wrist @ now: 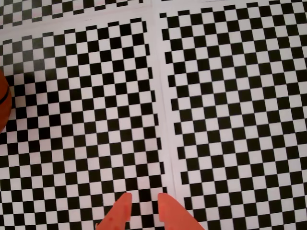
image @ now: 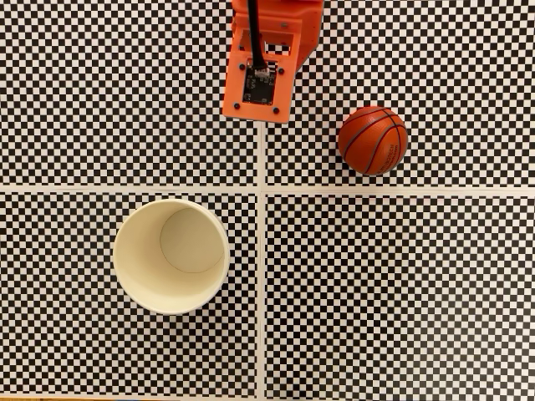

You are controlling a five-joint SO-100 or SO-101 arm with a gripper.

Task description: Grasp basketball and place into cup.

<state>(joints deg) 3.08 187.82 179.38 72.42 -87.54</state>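
While your arm (image: 266, 63) reaches in from the top centre of the fixed view, its orange housing with a black cable ends just above the pale seam that runs down the middle of the checkerboard surface (image: 401, 284). You can find the basketball (image: 373, 140) in the upper right of that frame, resting on the checkered sheet just above the horizontal seam and to the right of the orange housing, apart from it. Your cup (image: 134, 271) stands upright in the lower left quadrant, mouth open toward the camera, its pale inside bare. The ball and the cup sit well apart, on opposite sides of the vertical seam.

Looking through the wrist view, you see the gripper (wrist: 143, 199) at the bottom centre, its two orange fingertips (wrist: 121, 207) held a little apart with a narrow strip of checkerboard showing between them, clamped on nothing. A sliver of the basketball (wrist: 3, 103) shows at the left edge of that frame, about halfway up, well away from the fingertips.
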